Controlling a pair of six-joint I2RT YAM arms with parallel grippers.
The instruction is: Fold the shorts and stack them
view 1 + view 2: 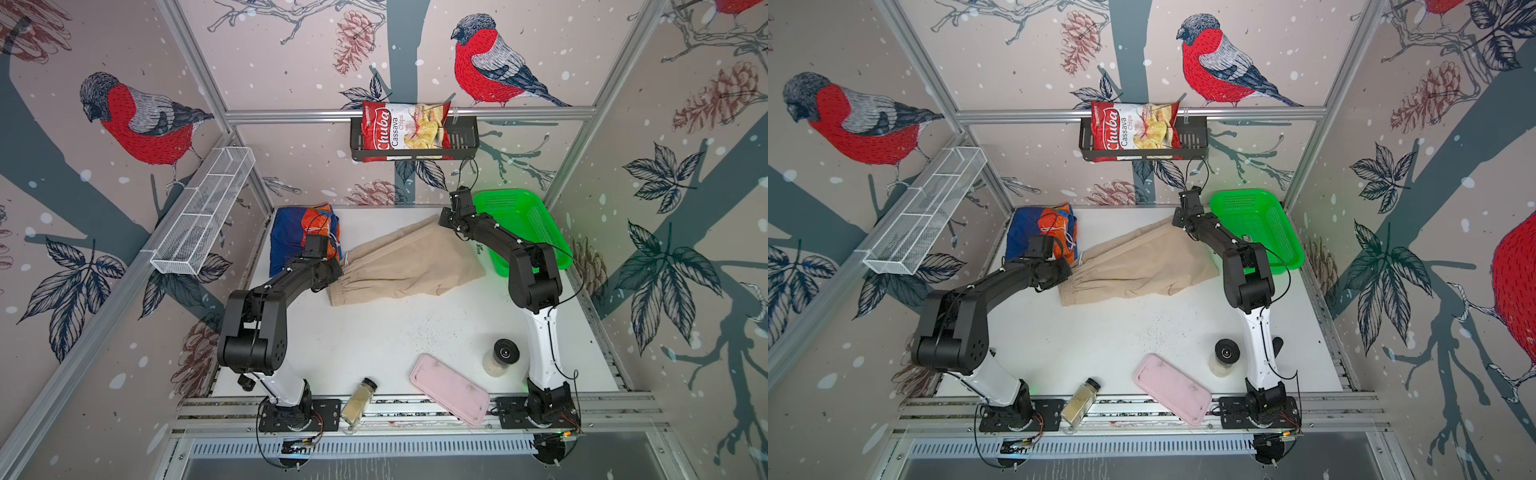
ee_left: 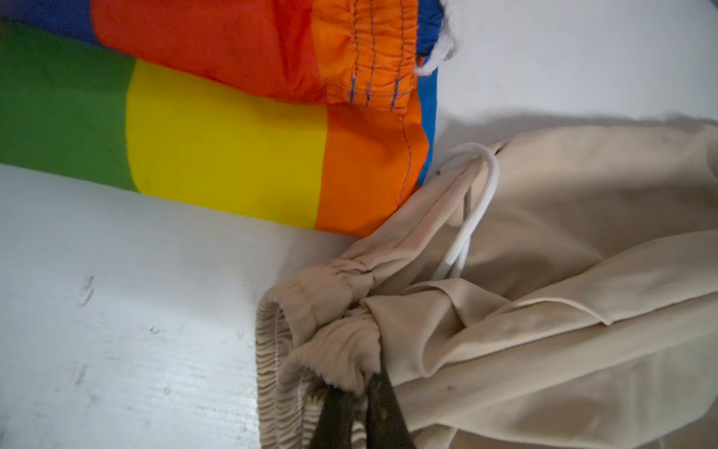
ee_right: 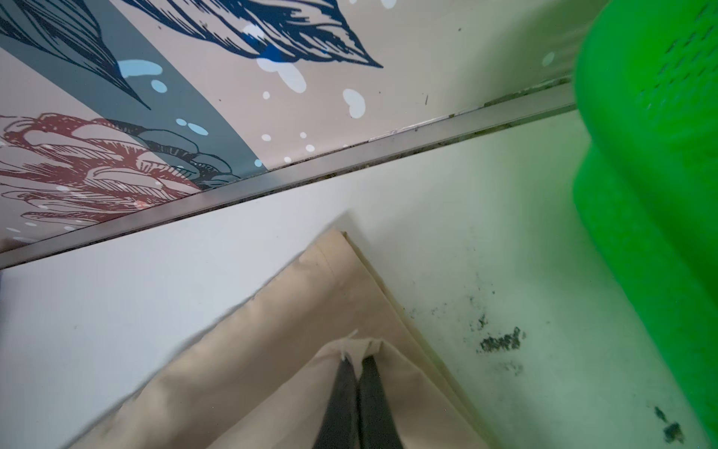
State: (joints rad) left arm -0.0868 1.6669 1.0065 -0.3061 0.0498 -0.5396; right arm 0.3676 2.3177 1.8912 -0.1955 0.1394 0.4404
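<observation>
Plain beige fabric shorts [image 1: 407, 266]: long axis runs between both arms.
Left fingers [image 2: 336, 416]: pinching gathered waistband.
Right fingers [image 3: 342, 396]: clamped on hem corner.

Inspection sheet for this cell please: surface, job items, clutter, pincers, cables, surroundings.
Surface: white tabletop, dark specks scattered on it.
Job's things: plain beige shorts spread across the middle; rainbow colour-block shorts folded at the far left, beside the beige waistband.
Clutter: green plastic mesh basket far right; pink flat tray, glass spice jar on its side and upright black-lidded jar at the front; red chips bag in black wall basket; white wire shelf.
Pincers: left pincer shut on the beige waistband; right pincer shut on a beige hem corner.
Cables: black cable looped above the right wrist.
Surroundings: bird-print walls, aluminium frame.
</observation>
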